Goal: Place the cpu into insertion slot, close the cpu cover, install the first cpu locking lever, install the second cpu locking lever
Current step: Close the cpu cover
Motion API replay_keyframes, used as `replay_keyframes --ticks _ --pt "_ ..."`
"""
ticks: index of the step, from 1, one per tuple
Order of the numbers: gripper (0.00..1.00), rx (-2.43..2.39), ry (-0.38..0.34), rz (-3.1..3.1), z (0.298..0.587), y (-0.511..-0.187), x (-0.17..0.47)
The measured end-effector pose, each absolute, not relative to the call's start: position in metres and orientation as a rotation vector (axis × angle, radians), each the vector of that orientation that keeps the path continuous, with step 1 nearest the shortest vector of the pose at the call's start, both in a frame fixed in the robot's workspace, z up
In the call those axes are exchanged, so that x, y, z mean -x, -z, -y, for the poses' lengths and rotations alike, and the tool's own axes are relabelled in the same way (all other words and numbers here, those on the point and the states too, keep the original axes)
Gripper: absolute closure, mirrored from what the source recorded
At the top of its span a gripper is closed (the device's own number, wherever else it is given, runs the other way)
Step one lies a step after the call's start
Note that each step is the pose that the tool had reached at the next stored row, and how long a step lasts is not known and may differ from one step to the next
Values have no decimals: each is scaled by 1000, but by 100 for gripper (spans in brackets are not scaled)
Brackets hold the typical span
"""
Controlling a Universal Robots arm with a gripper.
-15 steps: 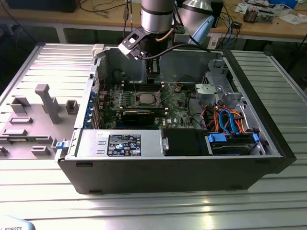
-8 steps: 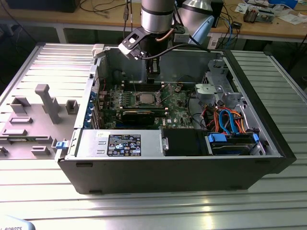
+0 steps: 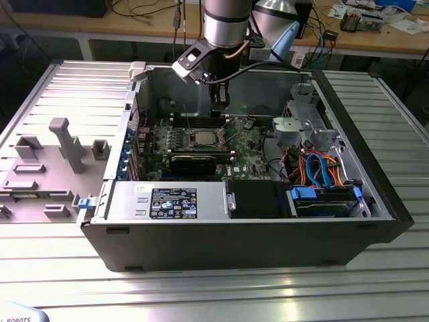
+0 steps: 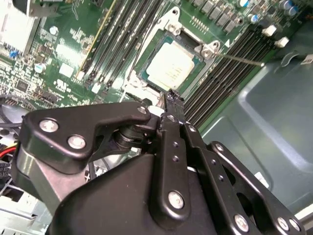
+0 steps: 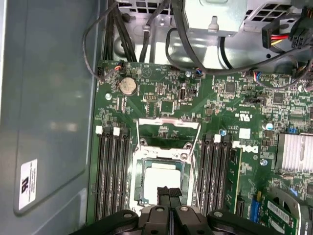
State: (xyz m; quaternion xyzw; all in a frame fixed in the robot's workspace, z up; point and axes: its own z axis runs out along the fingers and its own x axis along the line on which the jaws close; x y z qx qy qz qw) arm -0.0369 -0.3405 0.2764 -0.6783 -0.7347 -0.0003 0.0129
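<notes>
One cpu [image 5: 164, 175] lies in the one insertion slot [image 5: 141, 182], its one cpu cover [image 5: 168, 122] raised. The gripper [image 5: 168, 191] hovers above, two fingers [image 4: 170, 100] pressed together, empty.

Illegible print on white sticker [image 5: 28, 183] and black label [image 3: 173, 202]

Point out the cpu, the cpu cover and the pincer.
cpu [image 5: 164, 176]: first wrist view, on its silvery top.
cpu cover [image 5: 168, 122]: first wrist view, on the frame's end bar.
pincer [image 5: 169, 192]: first wrist view, between its shut fingertips.
</notes>
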Motion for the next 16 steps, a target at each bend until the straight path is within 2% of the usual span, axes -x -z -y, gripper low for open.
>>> replay_keyframes --ticks 16 --pt "89 2115 4 2291 340 -275 21"
